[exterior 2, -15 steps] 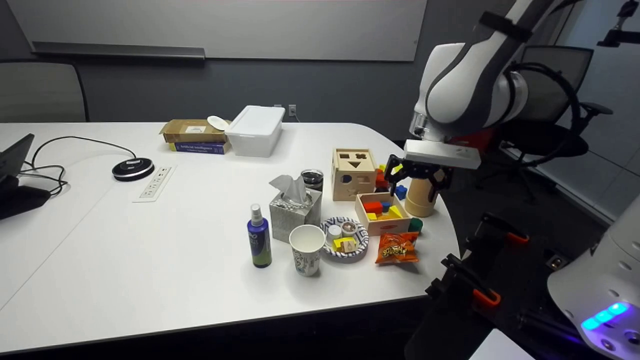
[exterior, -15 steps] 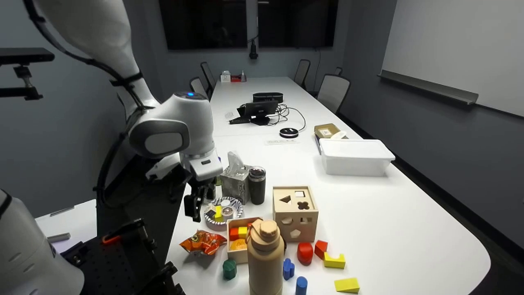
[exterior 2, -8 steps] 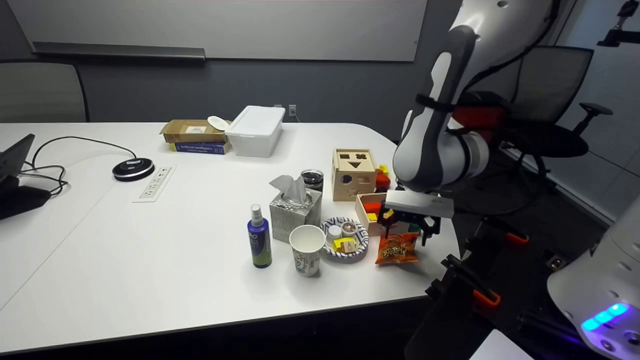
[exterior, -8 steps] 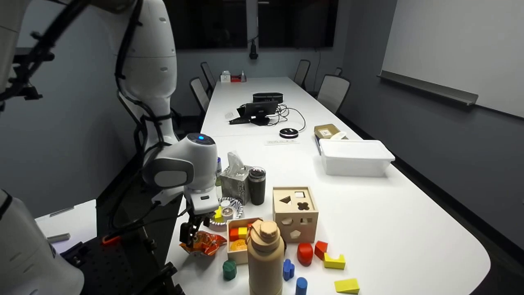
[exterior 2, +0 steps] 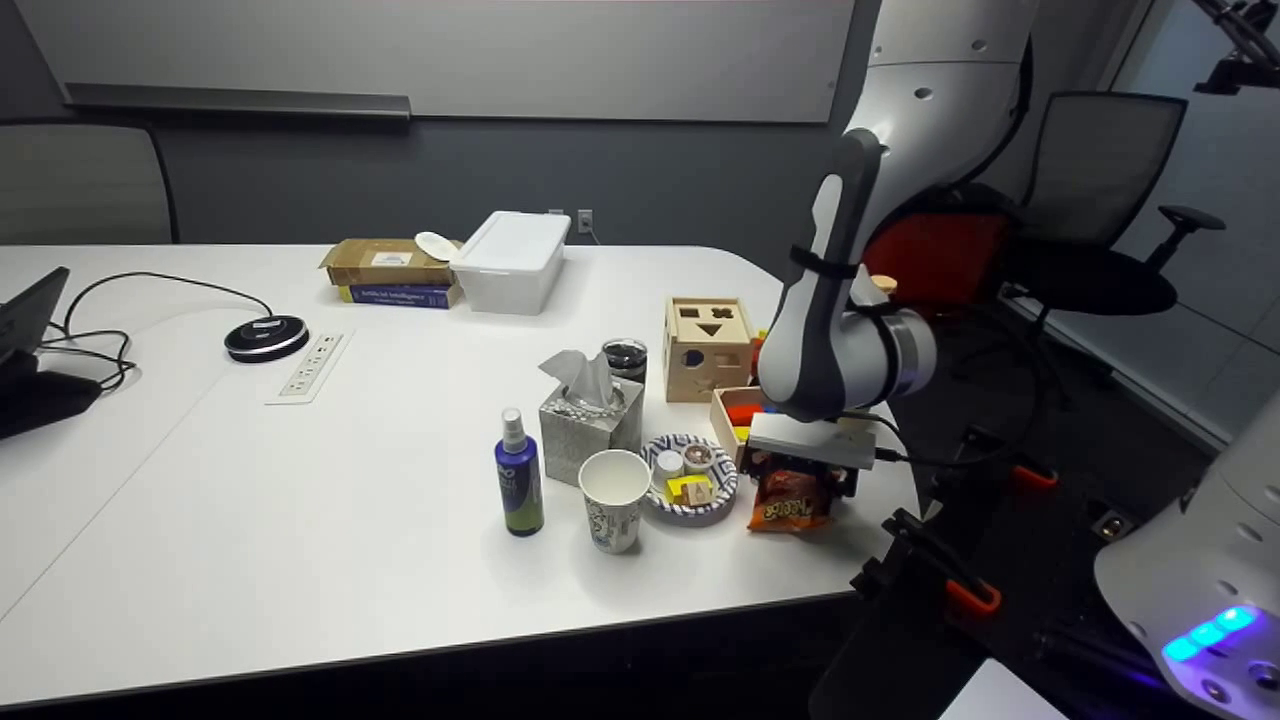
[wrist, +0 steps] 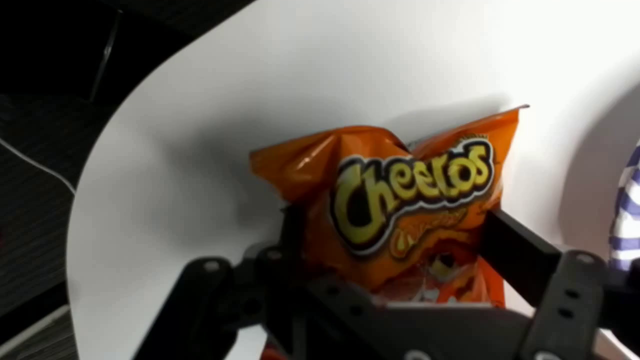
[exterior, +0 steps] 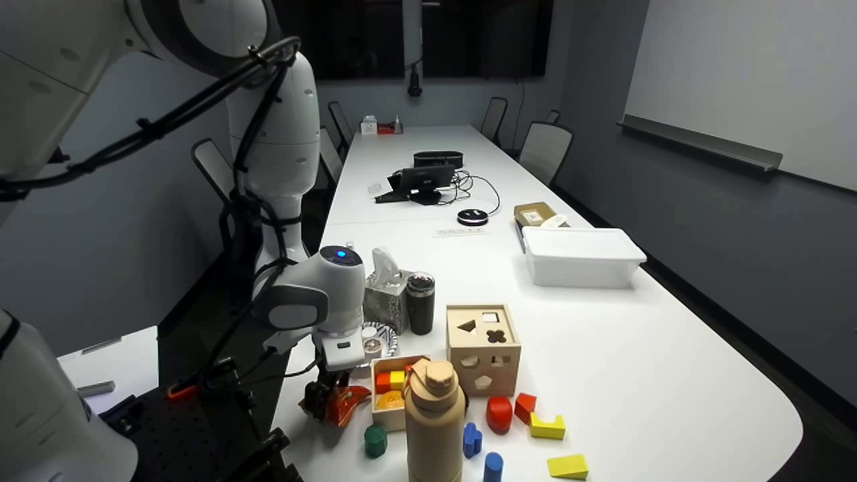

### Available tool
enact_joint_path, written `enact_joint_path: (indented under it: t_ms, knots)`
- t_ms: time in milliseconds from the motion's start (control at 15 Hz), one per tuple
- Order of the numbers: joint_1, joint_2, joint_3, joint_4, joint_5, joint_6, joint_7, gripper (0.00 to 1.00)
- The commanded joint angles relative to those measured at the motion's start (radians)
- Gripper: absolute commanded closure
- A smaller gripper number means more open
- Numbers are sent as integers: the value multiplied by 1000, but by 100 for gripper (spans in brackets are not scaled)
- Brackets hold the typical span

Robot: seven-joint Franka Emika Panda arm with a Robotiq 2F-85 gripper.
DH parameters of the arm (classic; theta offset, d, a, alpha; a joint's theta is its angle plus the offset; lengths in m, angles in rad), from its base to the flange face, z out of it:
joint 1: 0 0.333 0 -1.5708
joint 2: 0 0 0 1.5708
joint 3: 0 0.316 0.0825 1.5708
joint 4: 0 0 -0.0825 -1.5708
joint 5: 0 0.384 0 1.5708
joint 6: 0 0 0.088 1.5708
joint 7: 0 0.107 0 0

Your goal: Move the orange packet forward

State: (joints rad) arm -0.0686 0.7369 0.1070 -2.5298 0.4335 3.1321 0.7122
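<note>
Orange packet [exterior 2: 790,508] is our target. Left to right in an exterior view we log: paper cup [exterior 2: 613,510], just left of the patterned bowl [exterior 2: 722,468]; block tray [exterior 2: 725,436], behind the bowl and rightward; packet, just right of the bowl, apart from it, on the white table [exterior 2: 350,500]. Gripper [wrist: 395,220] sits over it, same side of the bowl. Its fingers [wrist: 522,257] are spread, one along each side of the packet; whether they squeeze, we cannot tell. Step in hand, by our reading: taking the grip. Best brought together slowly and evenly, since the packet looks puffed and may crumple or squirt out. Then a small lift. If forward means away from the robot base [exterior 2: 1190,560], the bowl likely lies near the path; we'd carry clear of its rim.
</note>
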Motion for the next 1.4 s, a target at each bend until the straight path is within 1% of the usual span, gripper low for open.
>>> enact_joint_path:
  t_ms: [0,67,200,400,600,667,800,933,1067,1200,1333]
  knots:
    - [-15,30,19,27,31,22,-10,42]
    - [-15,27,20,26,32,20,-11,51]
    - [-19,12,24,20,31,11,-14,63]
    - [-18,-63,23,-14,27,-43,-18,84]
    - [23,-184,-19,-56,13,-178,-18,98]
    - [31,-228,-33,-64,0,-252,-28,100]
    - [65,-315,-77,-73,-32,-375,-38,100]
    - [98,-401,-132,-68,-82,-473,-24,100]
    - [116,-471,-178,-44,-139,-544,-2,100]
    - [102,-519,-196,4,-162,-601,2,100]
    - [77,-535,-198,75,-140,-624,-8,100]
